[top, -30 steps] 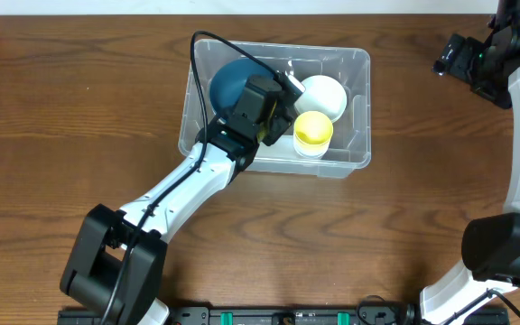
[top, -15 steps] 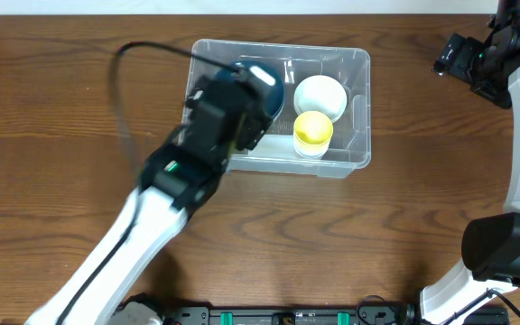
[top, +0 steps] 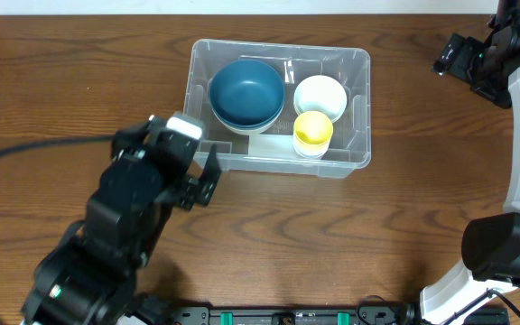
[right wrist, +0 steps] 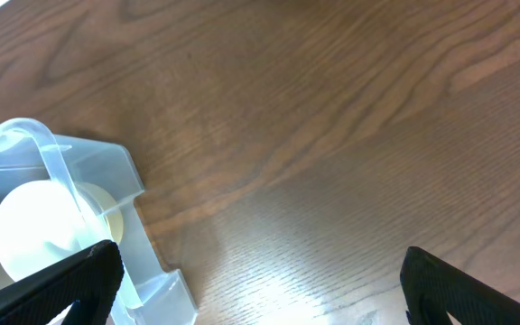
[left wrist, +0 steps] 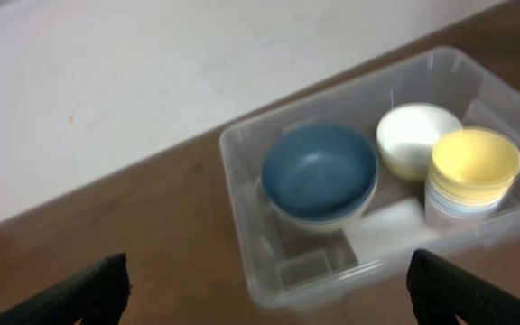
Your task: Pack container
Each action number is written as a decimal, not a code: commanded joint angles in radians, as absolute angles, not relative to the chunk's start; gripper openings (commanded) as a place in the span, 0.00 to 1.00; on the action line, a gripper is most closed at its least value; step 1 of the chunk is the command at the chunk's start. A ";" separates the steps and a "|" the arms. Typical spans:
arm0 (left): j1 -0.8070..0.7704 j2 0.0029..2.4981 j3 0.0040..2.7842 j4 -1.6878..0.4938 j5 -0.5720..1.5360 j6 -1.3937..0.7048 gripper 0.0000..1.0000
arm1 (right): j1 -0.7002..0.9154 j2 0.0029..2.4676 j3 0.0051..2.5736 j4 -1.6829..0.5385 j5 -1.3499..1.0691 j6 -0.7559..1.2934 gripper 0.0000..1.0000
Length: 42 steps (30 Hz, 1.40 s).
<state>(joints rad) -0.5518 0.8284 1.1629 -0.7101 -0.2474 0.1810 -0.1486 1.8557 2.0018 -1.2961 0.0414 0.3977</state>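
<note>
The container (top: 332,166) is sitting on the far middle of the wooden table (top: 422,208), long side toward the robot, in the same spot as a second ago. Inside it, a blue bowl (top: 246,92) is lying at the left end. A white bowl (top: 320,97) is resting toward the right end, with a yellow cup (top: 313,129) standing just in front of it. In the left wrist view the yellow cup (left wrist: 475,162) is topping a short stack of paler ones. None of these pieces is showing any shift from the earlier pictures.

The change lies with the left arm. A second ago it was reaching over the container and covering part of the blue bowl. Half a second ago it was pulling back, blurred. Now it is hanging outside the container, near the front left corner, and the whole blue bowl is showing. The left gripper (left wrist: 267,271) is standing spread wide and carrying nothing, looking down at the container from the front.

The right gripper (right wrist: 260,271) is also standing spread wide and empty, staying high near the table's far right corner as before, well apart from the container's right end.
</note>
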 commanded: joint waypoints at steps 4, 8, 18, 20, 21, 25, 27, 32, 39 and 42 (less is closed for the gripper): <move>-0.553 0.770 1.168 -0.941 -0.292 0.174 0.98 | -0.150 1.840 2.014 -1.296 0.049 0.395 0.99; -0.553 0.769 1.168 -1.131 -0.304 0.165 0.98 | -0.150 1.840 2.014 -1.296 0.049 0.395 0.99; -0.542 0.714 1.167 -1.309 -0.266 -0.163 0.98 | -0.150 1.840 2.014 -1.296 0.049 0.395 0.99; -0.508 0.675 1.156 -1.307 -0.209 -0.205 0.98 | -0.150 1.840 2.014 -1.296 0.049 0.395 0.99; -0.484 0.646 1.140 -1.297 -0.182 -0.226 0.98 | -0.150 1.840 2.014 -1.296 0.049 0.395 0.99; -0.389 0.522 1.037 -1.185 -0.160 -0.268 0.98 | -0.150 1.840 2.014 -1.296 0.049 0.395 0.99; -0.339 0.448 0.963 -1.085 -0.160 -0.267 0.98 | -0.150 1.840 2.014 -1.296 0.049 0.396 0.99; -0.241 0.266 0.746 -0.833 -0.138 -0.268 0.98 | -0.150 1.840 2.014 -1.296 0.049 0.395 0.99; -0.163 0.126 0.427 -0.388 -0.088 -0.266 0.98 | -0.150 1.840 2.014 -1.296 0.049 0.395 0.99; -0.139 0.119 0.305 -0.161 -0.060 -0.264 0.98 | -0.150 1.840 2.014 -1.296 0.049 0.395 0.99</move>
<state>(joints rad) -0.1612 0.1333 0.3855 -0.2581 -0.1028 -0.2634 -0.1486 1.8557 2.0018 -1.2968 0.0410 0.3981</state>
